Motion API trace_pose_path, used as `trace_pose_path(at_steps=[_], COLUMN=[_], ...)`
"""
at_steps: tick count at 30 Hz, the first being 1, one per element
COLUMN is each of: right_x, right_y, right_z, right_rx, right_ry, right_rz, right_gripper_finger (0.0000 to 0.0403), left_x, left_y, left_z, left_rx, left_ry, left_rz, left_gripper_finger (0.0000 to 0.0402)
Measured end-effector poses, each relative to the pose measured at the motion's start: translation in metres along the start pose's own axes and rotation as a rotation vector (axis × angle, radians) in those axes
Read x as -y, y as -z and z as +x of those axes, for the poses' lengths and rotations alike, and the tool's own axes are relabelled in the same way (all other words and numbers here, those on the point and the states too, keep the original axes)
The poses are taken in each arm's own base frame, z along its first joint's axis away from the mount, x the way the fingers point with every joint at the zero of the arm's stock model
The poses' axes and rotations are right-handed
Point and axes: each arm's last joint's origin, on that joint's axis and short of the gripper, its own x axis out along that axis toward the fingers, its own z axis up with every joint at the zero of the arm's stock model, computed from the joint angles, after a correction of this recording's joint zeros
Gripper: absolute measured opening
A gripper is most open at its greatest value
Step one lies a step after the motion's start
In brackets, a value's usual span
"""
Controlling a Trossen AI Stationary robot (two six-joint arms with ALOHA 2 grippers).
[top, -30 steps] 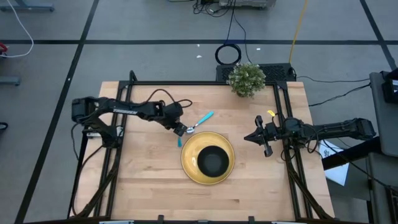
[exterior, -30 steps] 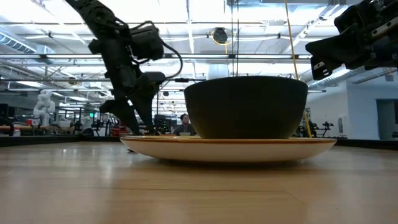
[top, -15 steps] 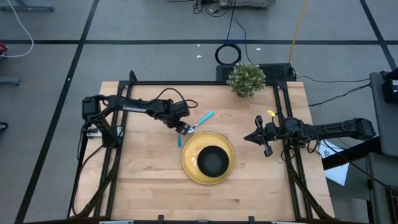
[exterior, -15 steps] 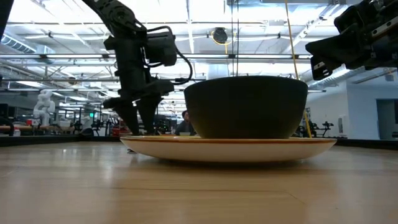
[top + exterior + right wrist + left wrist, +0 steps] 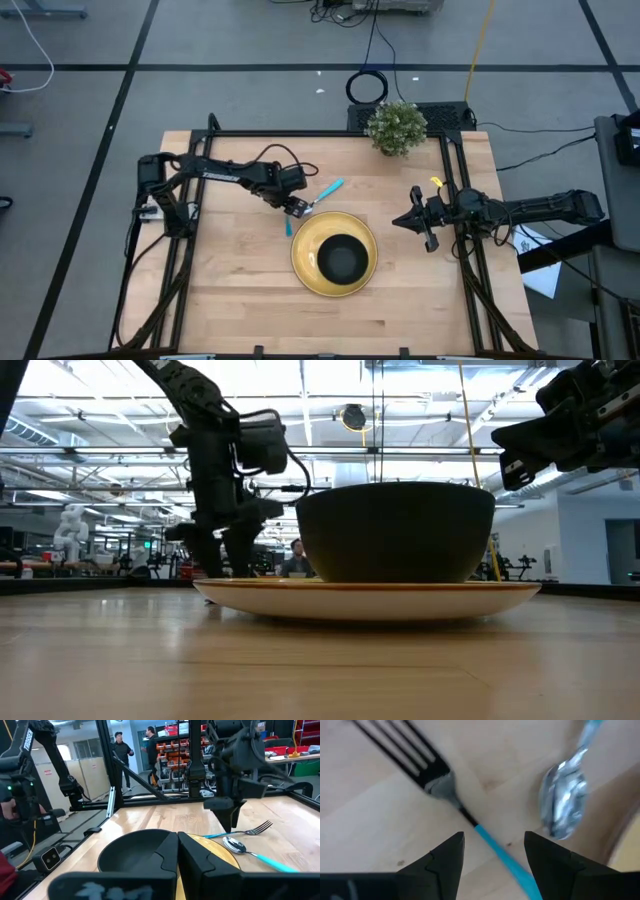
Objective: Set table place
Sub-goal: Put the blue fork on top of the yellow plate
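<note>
The yellow plate (image 5: 302, 250) lies flat on the wooden table (image 5: 230, 290), and a black bowl (image 5: 343, 260) stands on it. A fork (image 5: 427, 767) and a spoon (image 5: 563, 805), both with blue handles, lie flat on the table just beyond the plate's far-left rim. My left gripper (image 5: 492, 842) is open and points down over the fork's blue handle (image 5: 496, 851), one finger on each side of it, touching nothing that I can see. My right gripper (image 5: 415, 220) is shut and empty, above the table's right side.
A potted plant (image 5: 396, 127) stands at the table's far edge. Black rails (image 5: 455, 180) run along the table's sides. Bare wood shows on the near half and the left of the table. People stand in the room beyond the table (image 5: 120, 750).
My left gripper has moved a little toward the table's right edge and has turned from a slant to nearly upright over the fork. The fork, spoon, plate and bowl have stayed where they were.
</note>
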Motion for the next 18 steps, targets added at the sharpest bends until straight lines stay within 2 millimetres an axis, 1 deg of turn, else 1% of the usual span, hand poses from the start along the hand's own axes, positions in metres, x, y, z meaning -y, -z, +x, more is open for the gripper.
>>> trace_pose_path(at_steps=[4,6,18], right_x=[0.0,0.0,0.0], right_y=[0.0,0.0,0.0], right_z=[0.0,0.0,0.0], right_rx=[0.0,0.0,0.001], right_ry=[0.0,0.0,-0.001], right_rz=[0.007,0.007,0.007], right_gripper_finger=[0.0,0.0,0.0], left_x=[0.003,0.005,0.006], left_y=[0.003,0.004,0.005], left_z=[0.015,0.018,0.019], left_rx=[-0.035,-0.036,-0.024], left_ry=[-0.018,-0.023,-0.035], left_rz=[0.013,0.02,0.054], left_gripper_finger=[0.0212,0.0212,0.0211])
